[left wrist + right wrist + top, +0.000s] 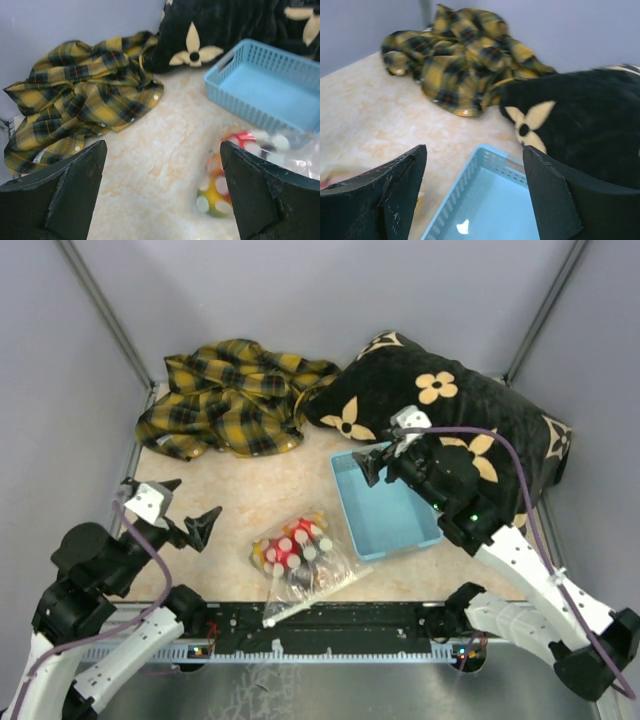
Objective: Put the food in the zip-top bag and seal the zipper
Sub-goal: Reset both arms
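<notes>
Already the toy fruits [287, 545] sit bunched inside the zip-top bag [325, 565], which lies flat on the marbled beige surface [250, 485] between the two arms, just beside the near-left corner of the light-blue basket [385, 508]. Its zipper [285, 613], a narrow whitish strip, points toward the arm bases; I cannot tell whether it is closed along its length. The left tool [186, 508] hovers to the bag's left, spread wide and empty. The right tool [383, 462] hangs over the basket's far end, likewise spread and empty.

The bag is thin clear film: light, limp and slippery, likely to crumple or slide if pushed. The fruits are small, glossy, rounded and hard-looking, so they will probably roll inside and shift the pouch's weight. The stiffer zipper strip looks the best place to take hold, with one end pinned while the other is run along. A rumpled yellow-and-black plaid shirt [235, 395] and a plush black flowered cushion [450, 405] lie behind.
</notes>
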You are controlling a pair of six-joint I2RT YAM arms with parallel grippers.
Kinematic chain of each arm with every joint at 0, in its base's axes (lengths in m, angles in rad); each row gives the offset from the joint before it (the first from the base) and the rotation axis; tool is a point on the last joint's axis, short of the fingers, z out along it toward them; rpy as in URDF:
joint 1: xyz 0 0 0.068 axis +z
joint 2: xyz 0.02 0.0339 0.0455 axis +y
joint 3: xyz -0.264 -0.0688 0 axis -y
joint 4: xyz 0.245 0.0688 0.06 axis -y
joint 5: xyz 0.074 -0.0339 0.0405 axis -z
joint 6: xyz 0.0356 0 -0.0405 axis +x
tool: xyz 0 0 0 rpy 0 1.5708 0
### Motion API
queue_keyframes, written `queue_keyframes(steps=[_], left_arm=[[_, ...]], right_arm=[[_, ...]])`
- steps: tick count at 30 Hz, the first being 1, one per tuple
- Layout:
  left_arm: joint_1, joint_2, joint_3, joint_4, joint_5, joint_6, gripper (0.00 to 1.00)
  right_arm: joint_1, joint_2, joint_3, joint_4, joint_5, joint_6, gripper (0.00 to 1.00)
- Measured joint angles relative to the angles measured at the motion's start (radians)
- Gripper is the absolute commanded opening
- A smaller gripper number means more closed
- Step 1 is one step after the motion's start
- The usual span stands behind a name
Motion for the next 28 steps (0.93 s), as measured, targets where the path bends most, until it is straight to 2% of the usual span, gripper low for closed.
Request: queue_keyframes(steps=[5,13,20,28], left_arm=[[0.000,-0.063,-0.056,0.142,-0.036,-0.121,1.00],[0.000,-0.124,-0.192,0.278,-0.137,-0.254,1.00],[0.000,-0.238,-0.240,0.371,-0.228,-0.285,1.00],[0.000,-0.250,-0.249,0.399,-0.260,-0.291,1.00]], right_arm=[[0.000,-0.129,-0.011,-0.097,0.248,0.042,0.79],[0.000,-0.407,-0.105,-0.183,0.575,0.097,0.79],[0.000,-0.558,-0.167,-0.191,0.721,0.122,0.79],[0.000,-0.577,-0.175,-0.198,0.774,0.122,0.80]])
